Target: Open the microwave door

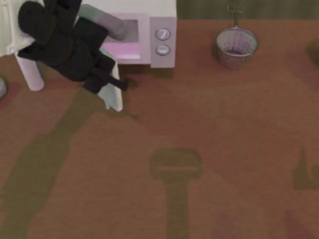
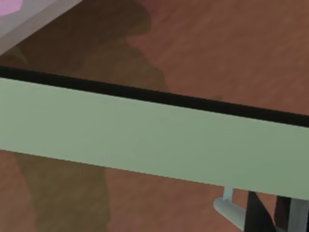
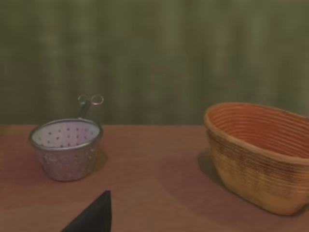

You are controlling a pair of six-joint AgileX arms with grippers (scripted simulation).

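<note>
Boxy white microwave [image 1: 149,35] with pink inside, flat door [image 1: 113,92] swung open, black left gripper [image 1: 117,85] clenched on door handle, perforated metal strainer [image 1: 236,47], ribbed woven basket [image 3: 260,154], right gripper state cannot tell.

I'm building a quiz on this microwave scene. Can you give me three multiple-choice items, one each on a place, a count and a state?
1. Where does the metal strainer stand?
A. right of the microwave
B. inside it
C. at the table's left edge

2. How many round knobs are on the microwave's panel?
A. one
B. two
C. four

3. How is the microwave door?
A. shut flush
C. missing
B. swung open

Answers: 1 A, the top view shows it to the right. 2 B, two silver knobs stacked. 3 B, the pinkish interior shows and the left gripper is at the door.
</note>
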